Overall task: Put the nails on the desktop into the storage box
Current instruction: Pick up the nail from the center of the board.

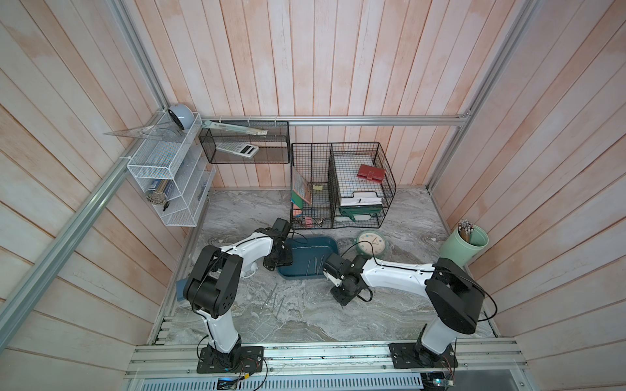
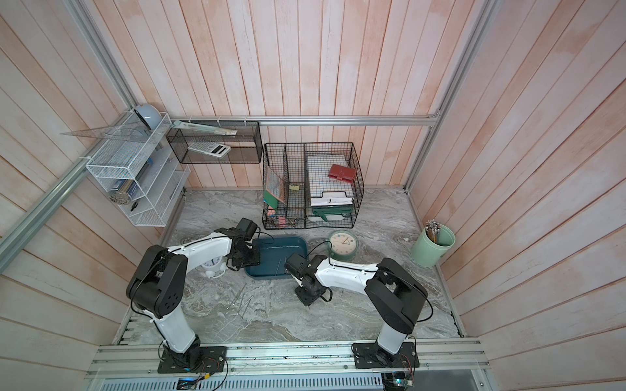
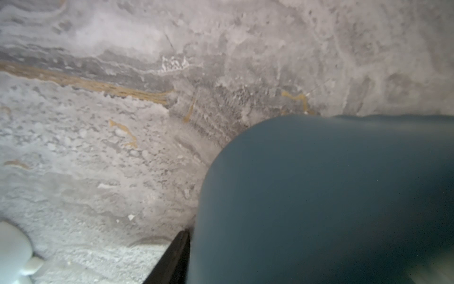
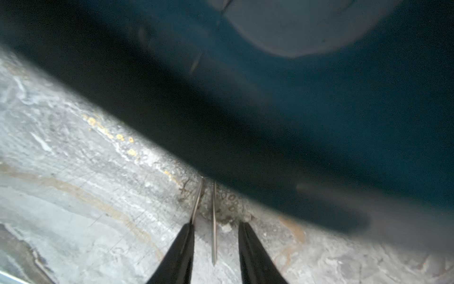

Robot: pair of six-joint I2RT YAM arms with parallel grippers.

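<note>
The job reads as partway through. On the marble-patterned desk [image 1: 389, 304] sits the teal storage box [image 1: 325, 242], just ahead of both arms. Some nails [image 1: 315, 265] already lie on its floor near the front wall. A loose cluster [image 1: 275, 301] waits on the desk between the arm bases and the box, well apart from either gripper.

The right gripper [image 4: 216, 225] is low at the box's near corner on its own side. Its jaws stand apart, with one nail [image 4: 214, 221] lying between them, touched by neither finger as far as I can tell. A second nail [image 4: 197, 199] runs from one fingertip toward the box's outer wall. I judge it is lined up to pinch one of these.

The left gripper [image 1: 276, 262] hangs over the box's edge on the left arm's side. Only one black finger [image 3: 172, 258] shows in the left wrist view, so I cannot tell whether it is open or closed.

Counted:
- Desk: one.
- Storage box: one.
- Grippers: two.
- Nails in the box: about five fine lines, too thin for a sure count.
- Nails in the loose cluster: roughly five or six.
- Nails by the right gripper: two.
</note>
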